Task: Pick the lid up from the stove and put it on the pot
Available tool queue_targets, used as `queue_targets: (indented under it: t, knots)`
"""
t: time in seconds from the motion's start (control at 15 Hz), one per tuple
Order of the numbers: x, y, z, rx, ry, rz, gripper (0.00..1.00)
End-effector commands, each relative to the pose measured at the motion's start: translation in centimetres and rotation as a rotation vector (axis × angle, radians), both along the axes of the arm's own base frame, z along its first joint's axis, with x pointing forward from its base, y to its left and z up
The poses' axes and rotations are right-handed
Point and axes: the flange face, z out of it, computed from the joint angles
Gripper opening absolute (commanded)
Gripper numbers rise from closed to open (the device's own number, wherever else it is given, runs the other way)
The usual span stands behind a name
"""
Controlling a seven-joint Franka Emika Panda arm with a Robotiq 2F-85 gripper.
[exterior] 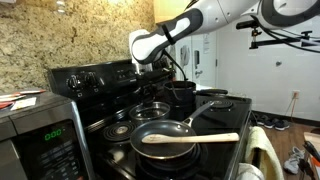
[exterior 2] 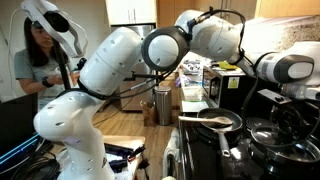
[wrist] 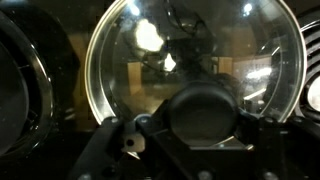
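Glass fills most of the wrist view: it is the lid (wrist: 190, 50), round and clear with a shiny rim, seen from right above. Its dark knob (wrist: 205, 105) sits in the middle. The end effector (wrist: 203, 125) has its two fingers closing on that knob, one on each side. So the lid is straight under the end effector, not off to any side. In an exterior view the lid (exterior: 150, 108) looks to lie flat on the black stove (exterior: 100, 75), toward the back of the cooktop. I cannot tell if it is lifted at all. The pot (exterior: 182, 96) is dark and tall and stands just beside the lid, to the right in that view and a bit farther back. I think that matters most for the next move: the lid must go up higher than the top of the pot, then across that short way. The lid is round, so it has no long side to turn. Closer to the camera is a grey frying pan (exterior: 165, 135) with a wooden spatula (exterior: 195, 138) across it, and a microwave (exterior: 35, 130) is at the left.
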Motion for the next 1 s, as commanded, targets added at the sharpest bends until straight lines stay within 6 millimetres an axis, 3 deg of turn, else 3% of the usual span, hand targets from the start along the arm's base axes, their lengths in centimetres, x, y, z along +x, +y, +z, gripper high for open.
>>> queue_targets:
  t: [0.0,0.6,0.67,0.93]
  knots:
    - [-0.2,0.9,-0.3,0.002,0.009,-0.034,0.23]
    - [0.0,1.1,-0.4,0.019,-0.015,-0.086,0.23]
    - [-0.6,-3.3,3.5,0.030,-0.010,-0.112,0.23]
    - [-0.4,-8.8,6.6,0.030,-0.028,-0.177,0.23]
